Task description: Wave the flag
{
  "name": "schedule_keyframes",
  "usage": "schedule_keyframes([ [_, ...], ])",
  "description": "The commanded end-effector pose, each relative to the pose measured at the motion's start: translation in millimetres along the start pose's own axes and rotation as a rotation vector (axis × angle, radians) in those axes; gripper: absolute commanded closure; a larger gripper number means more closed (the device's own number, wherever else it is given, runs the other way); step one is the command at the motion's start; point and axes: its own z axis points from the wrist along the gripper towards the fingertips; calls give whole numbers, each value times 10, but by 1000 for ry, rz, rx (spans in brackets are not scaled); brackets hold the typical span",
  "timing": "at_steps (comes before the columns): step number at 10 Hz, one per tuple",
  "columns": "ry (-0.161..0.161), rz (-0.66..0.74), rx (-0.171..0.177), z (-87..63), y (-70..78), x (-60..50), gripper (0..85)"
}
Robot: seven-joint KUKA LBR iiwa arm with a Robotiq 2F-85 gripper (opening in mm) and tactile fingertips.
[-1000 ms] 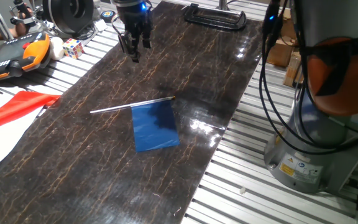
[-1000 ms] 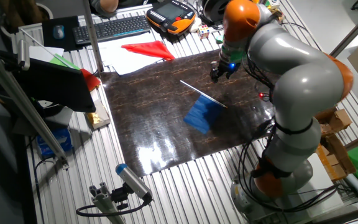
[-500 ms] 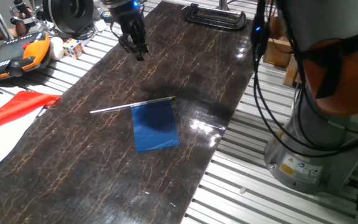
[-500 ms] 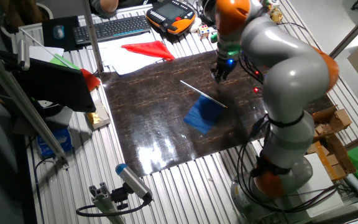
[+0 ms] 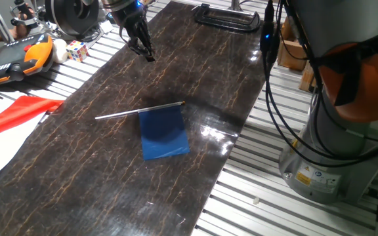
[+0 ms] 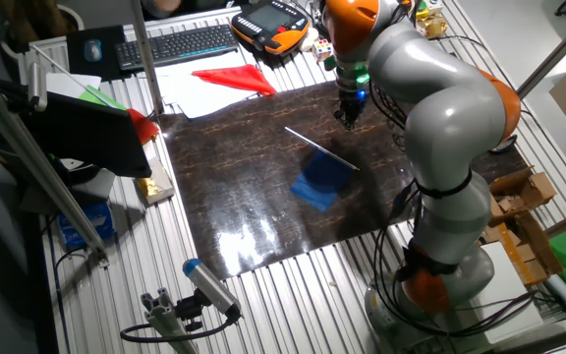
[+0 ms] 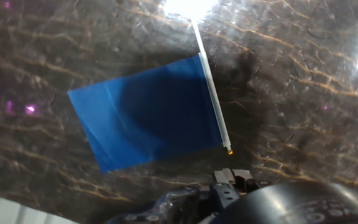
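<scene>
At the far end of the dark, marble-patterned worktop (image 5: 195,72), the black two-finger gripper (image 5: 144,54) hangs tilted above the surface, holding nothing; its fingers (image 5: 148,56) look drawn close together, but whether a gap remains between them cannot be told from either fixed view, and in the hand view only a dark part of the hand shows at the bottom edge. The small blue rectangular flag on its thin silver-grey stick (image 5: 163,132) lies flat on the worktop, well apart from the fingers, nearer the middle of the dark sheet; the stick runs along the blue sheet's far edge and juts out past it on one side; in the other fixed view the flag (image 6: 322,180) lies below the gripper (image 6: 347,120); in the hand view it (image 7: 148,116) fills the middle, the stick ending in a small orange tip. Off the dark sheet, on the ribbed metal table, a larger red and white sheet (image 5: 8,124) lies at the left; beyond it sit an orange-and-black handheld pendant (image 5: 15,59) and a multicoloured puzzle cube (image 5: 77,50); a black clamp (image 5: 227,17) rests at the worktop's far edge.
</scene>
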Motion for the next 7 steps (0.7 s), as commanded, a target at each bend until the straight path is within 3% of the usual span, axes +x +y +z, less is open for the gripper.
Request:
schedule_keyframes([
  [1, 0, 0, 0, 0, 0, 0, 840],
  [7, -3, 17, 5, 0, 2, -1, 840],
])
